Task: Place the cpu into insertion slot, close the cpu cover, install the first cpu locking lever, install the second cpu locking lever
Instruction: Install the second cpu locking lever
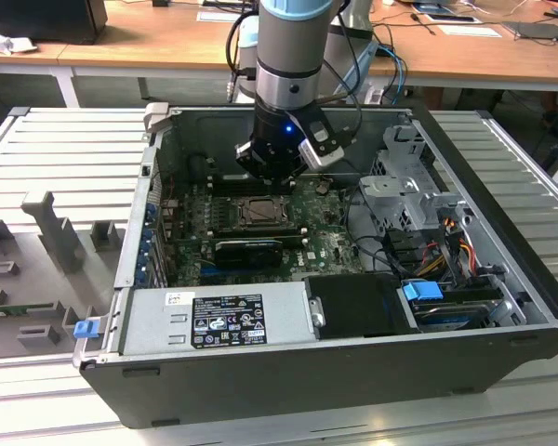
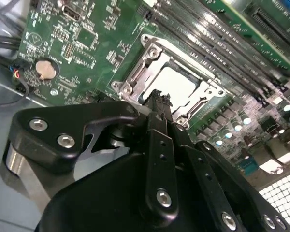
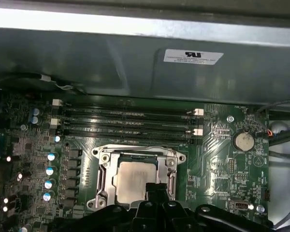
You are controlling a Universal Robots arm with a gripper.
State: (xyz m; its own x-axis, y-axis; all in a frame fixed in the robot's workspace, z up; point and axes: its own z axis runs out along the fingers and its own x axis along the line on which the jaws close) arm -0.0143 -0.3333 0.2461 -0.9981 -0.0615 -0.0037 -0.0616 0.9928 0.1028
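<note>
The cpu (image 3: 133, 180), a pale silvery square, lies flat in the insertion slot (image 3: 100, 191) on the green board. The cpu cover (image 3: 135, 155), a metal frame, lies down around the chip's edges. I cannot tell whether the locking levers are latched. My gripper (image 3: 157, 189) hovers just off one edge of the socket with its black fingers pressed together and nothing between them. In the second wrist view the gripper (image 2: 158, 99) ends beside the cpu (image 2: 179, 84) and the cpu cover (image 2: 137, 77). In the exterior view the gripper (image 1: 274, 177) hangs over the insertion slot (image 1: 260, 213) inside the open computer case.
Long black memory slots (image 3: 125, 121) run beside the socket, under the grey case wall (image 3: 135, 63). A coin battery (image 3: 242, 141) sits on the board. A black graphics card (image 1: 249, 249), the power supply (image 1: 219, 316), a drive cage (image 1: 409, 186) and cables crowd the case.
</note>
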